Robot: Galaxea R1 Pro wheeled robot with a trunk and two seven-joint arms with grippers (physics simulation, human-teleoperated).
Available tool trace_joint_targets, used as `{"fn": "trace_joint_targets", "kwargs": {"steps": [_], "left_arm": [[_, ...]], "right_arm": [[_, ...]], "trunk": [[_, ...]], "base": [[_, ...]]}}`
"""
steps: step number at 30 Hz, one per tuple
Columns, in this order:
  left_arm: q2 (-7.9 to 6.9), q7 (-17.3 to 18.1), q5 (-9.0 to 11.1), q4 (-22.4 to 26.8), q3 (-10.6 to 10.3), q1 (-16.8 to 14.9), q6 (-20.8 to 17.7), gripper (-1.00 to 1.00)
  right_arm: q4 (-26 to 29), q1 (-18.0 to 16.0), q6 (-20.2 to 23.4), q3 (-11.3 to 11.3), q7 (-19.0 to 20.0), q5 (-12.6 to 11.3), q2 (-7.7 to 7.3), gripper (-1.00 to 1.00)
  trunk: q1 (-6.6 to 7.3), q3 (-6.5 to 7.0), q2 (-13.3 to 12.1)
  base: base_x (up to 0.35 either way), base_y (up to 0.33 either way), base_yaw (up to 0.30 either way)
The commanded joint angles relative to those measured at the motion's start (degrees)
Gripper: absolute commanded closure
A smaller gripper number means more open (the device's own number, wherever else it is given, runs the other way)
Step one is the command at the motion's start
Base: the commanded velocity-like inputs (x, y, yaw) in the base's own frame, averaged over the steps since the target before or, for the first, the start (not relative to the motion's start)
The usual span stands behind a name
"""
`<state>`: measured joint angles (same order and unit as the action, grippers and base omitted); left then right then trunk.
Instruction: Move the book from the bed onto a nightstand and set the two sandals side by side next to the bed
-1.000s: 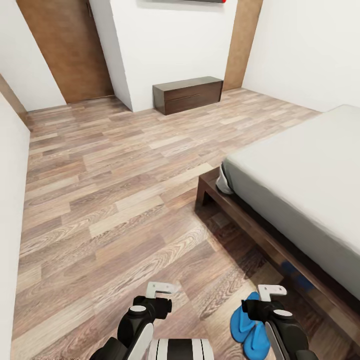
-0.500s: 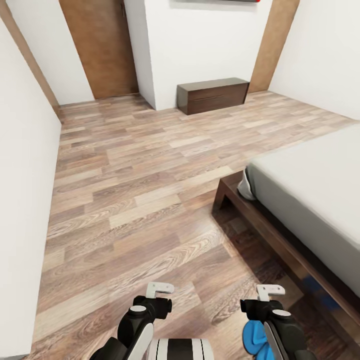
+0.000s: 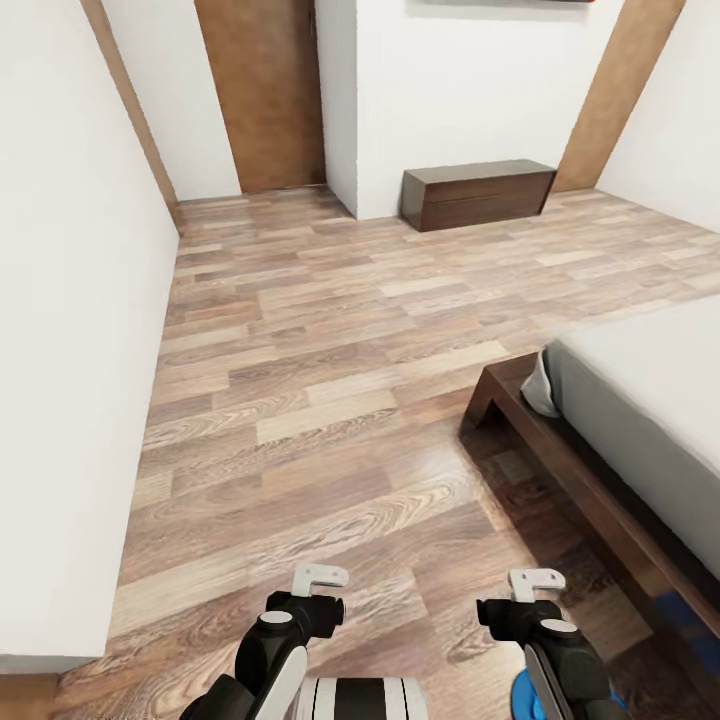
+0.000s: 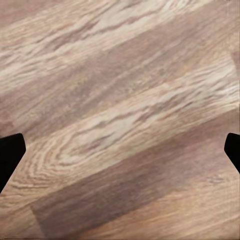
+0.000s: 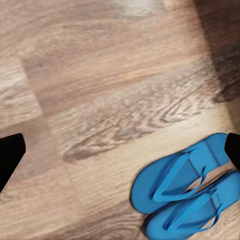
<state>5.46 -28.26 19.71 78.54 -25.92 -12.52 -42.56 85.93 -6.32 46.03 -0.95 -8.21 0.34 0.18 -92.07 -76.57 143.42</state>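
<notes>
Bedroom (image 3: 300,330) with wood-plank floor (image 3: 300,400) and white walls, seen from the head camera. Bed (image 3: 650,400) at 3 o'clock, off-white mattress on a dark wooden frame, its near corner jutting toward centre. Long low dark cabinet (image 3: 478,195) at 1 o'clock against the far wall, brown door (image 3: 262,90) at 12 o'clock beside it, second brown door (image 3: 615,95) past the cabinet at 2 o'clock. Left claw (image 3: 320,577) at 6 o'clock and right claw (image 3: 536,581) at 5 o'clock, both low, the left over bare planks, the right over planks and sandals; fingers at opposite edges of each wrist picture, both spread wide and holding nothing. Two blue sandals (image 5: 190,192) flat on the floor below the right claw, side by side and touching along their lengths, straps up, near the bed's frame; a sliver of blue (image 3: 520,690) peeking beside the right arm at 5 o'clock in the head view. Another blue patch under the bed frame at 4 o'clock, too dim to identify.
</notes>
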Motion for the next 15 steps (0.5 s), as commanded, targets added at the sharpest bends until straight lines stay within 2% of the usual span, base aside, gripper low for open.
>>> {"fn": "trace_joint_targets", "kwargs": {"steps": [1, 15], "left_arm": [[-0.01, -0.6, 0.6, 0.0, -0.1, 0.0, -0.1, -1.00], [-0.01, -0.6, 0.6, 0.0, -0.1, 0.0, -0.1, -1.00]], "right_arm": [[0.1, 0.0, 0.3, 0.0, -0.2, 0.0, 0.00, -1.00], [0.0, 0.0, 0.3, -0.1, -0.2, 0.0, -0.08, -1.00]], "trunk": [[0.01, -0.04, 0.0], [0.01, -0.04, 0.0]], "base": [[0.000, 0.000, 0.275], [0.000, 0.000, 0.275]]}}
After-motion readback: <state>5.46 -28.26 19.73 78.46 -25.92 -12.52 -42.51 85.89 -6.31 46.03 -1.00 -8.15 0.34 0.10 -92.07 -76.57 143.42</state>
